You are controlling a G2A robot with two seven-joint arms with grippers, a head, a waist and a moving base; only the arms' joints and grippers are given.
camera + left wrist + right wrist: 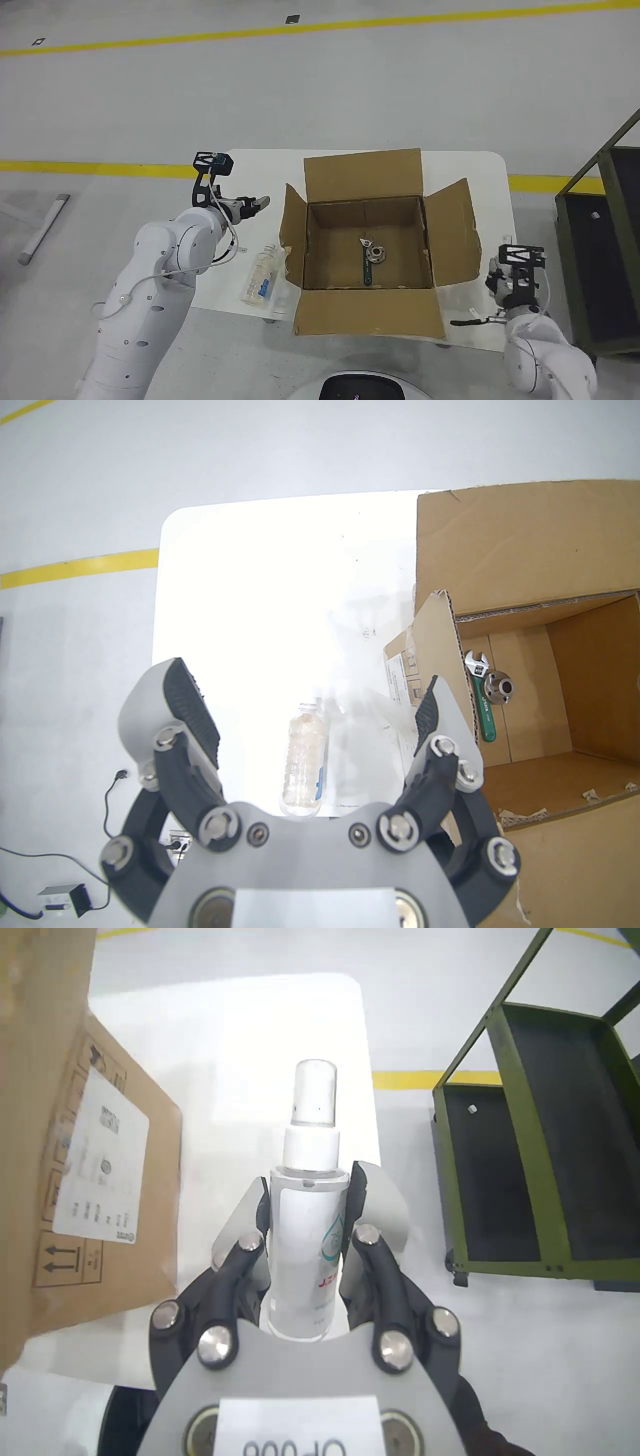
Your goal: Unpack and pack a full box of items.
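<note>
R pincer was clamped on spray bottle; L pincer hung apart. Unpacking prob. part-done: wrench & metal hub lay in box.

A white table with rounded corners stood on a pale grey floor. Two yellow lines were painted on that floor: one ran far behind the table, the other passed level with the table's far edge. Two small dark squares lay near the far line. To the right of the table stood a green metal cart with dark shelves, and a small pale item sat on one shelf. A grey bar lay on the floor to the left. A small power adapter with a black cable rested on the floor below the table's near edge.
</note>
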